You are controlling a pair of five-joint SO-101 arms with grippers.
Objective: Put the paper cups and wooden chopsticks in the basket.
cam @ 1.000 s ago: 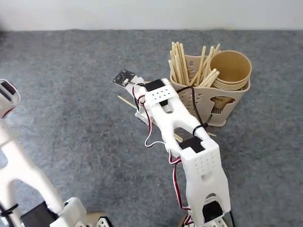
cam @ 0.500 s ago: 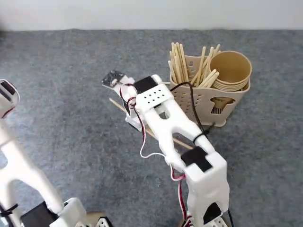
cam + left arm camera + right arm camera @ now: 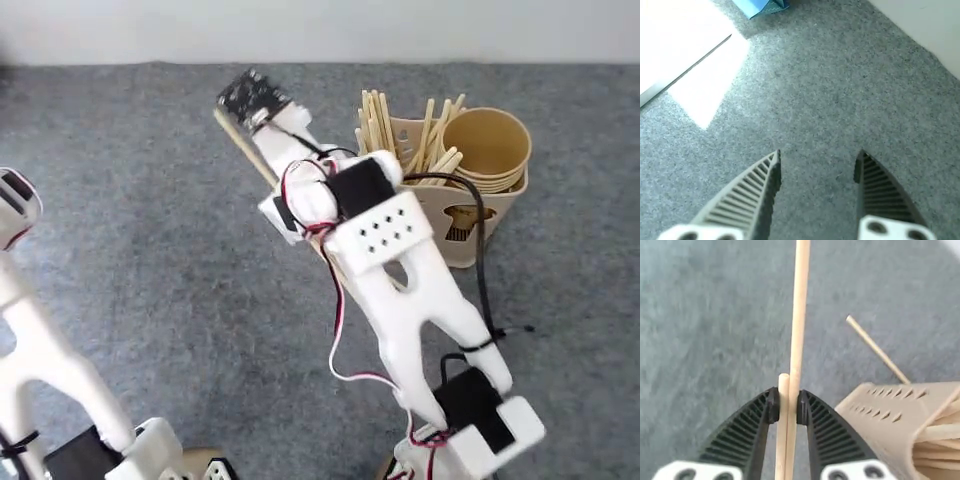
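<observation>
From above, the right arm (image 3: 390,235) is beside the basket (image 3: 440,220). The held chopsticks (image 3: 243,143) poke out from under it and point away from the basket. The paper cups (image 3: 487,150) sit stacked in one side of the basket. Lots of standing sticks (image 3: 378,125) fill the other side. That side looks crowded, so I think the new ones could bump the rim or the standing sticks and drop onto the counter (image 3: 150,200).

From the left wrist, the left pincer (image 3: 817,160) is wide open with nothing in it, above bare counter.

From the right wrist, the right pincer (image 3: 788,405) is squeezed tight on the held chopsticks, two of them side by side. One ends right at the tips and one sticks far out. The short end could slip free. A stick (image 3: 875,350) lying on the counter beside the basket could also snag the long one.
</observation>
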